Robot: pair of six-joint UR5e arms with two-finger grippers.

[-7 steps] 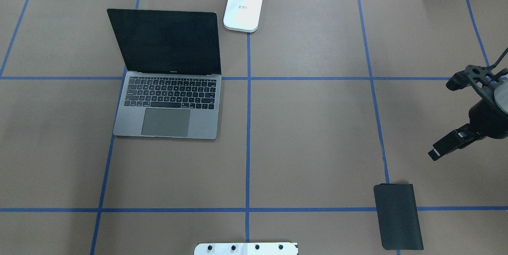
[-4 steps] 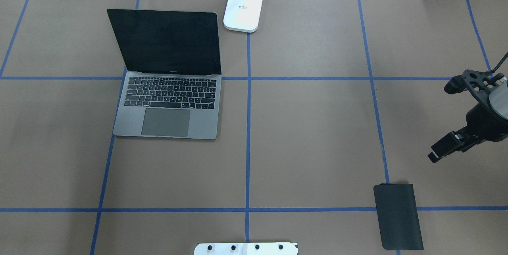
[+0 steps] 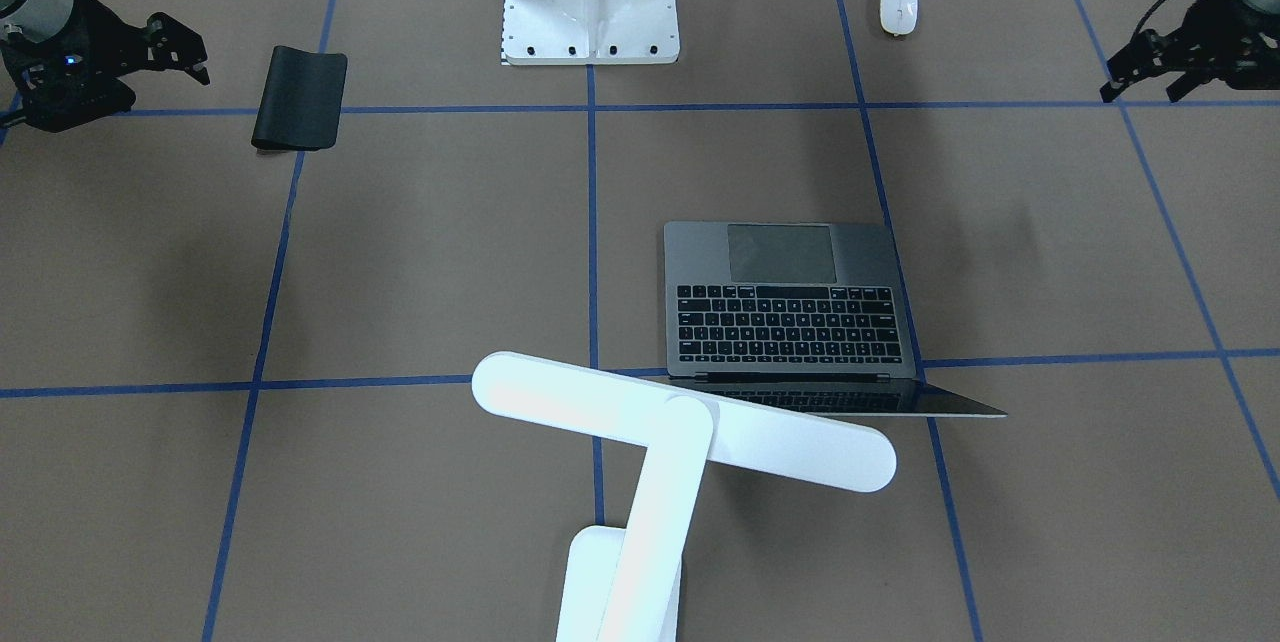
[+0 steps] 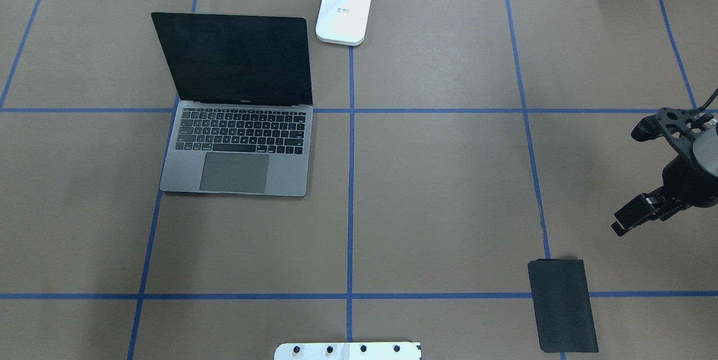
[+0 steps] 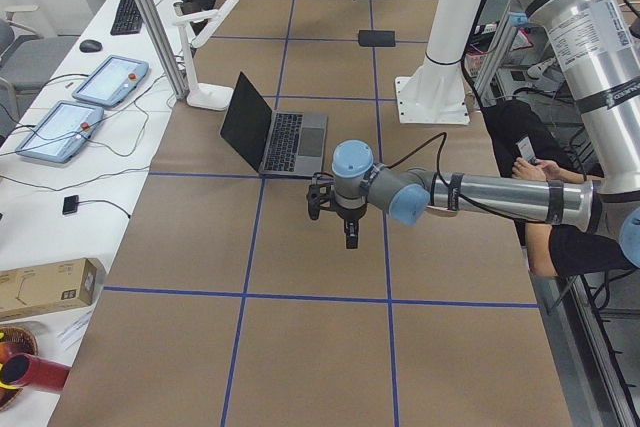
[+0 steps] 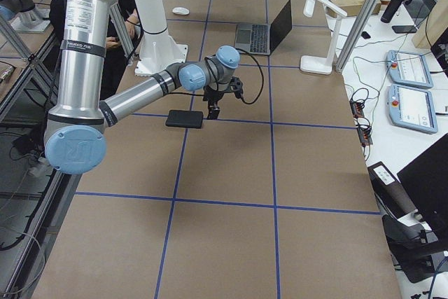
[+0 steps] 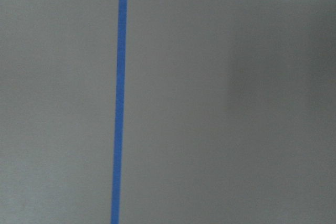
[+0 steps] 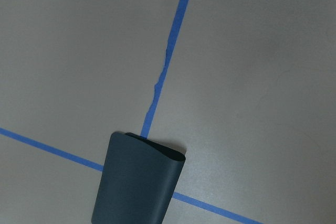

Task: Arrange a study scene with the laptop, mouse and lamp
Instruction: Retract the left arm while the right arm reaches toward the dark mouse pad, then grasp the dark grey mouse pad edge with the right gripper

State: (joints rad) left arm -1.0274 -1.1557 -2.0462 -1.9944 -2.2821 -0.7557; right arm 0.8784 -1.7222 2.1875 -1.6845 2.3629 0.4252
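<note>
1. Laptop (image 4: 235, 172): dark grey, with black keys and a large trackpad. It stands open with a dark screen. You will find it on the table (image 4: 449, 192), on the left arm's side of the centre tape line. Its keyboard faces the robot and its lid is toward the far edge.

2. Mouse (image 3: 898, 5): small, white and oval, with a thin centre line. It lies near the robot's edge, on the left arm's side of the pedestal (image 3: 590, 12) and well apart from the laptop.

3. Lamp (image 3: 680, 422): white, with a flat bar head rounded at both ends, a straight arm and a flat base. The base sits at the far edge on the centre line, just beside the corner of the laptop's lid. The arm holds the head up clear of the table.

4. Count: one laptop, one mouse, one lamp, one pad (image 4: 562, 304), one pedestal and two grippers.

5. The pad is black and lies across a tape line on the right arm's side.

6. Right gripper (image 4: 621, 225): it hangs above the table near the pad, and its wrist camera looks down on the pad's end. You cannot tell whether its fingers are apart or together.

7. Left gripper (image 5: 349, 237): it hangs over bare table beside a tape line, apart from the laptop. You cannot tell the state of its fingers either.
</note>
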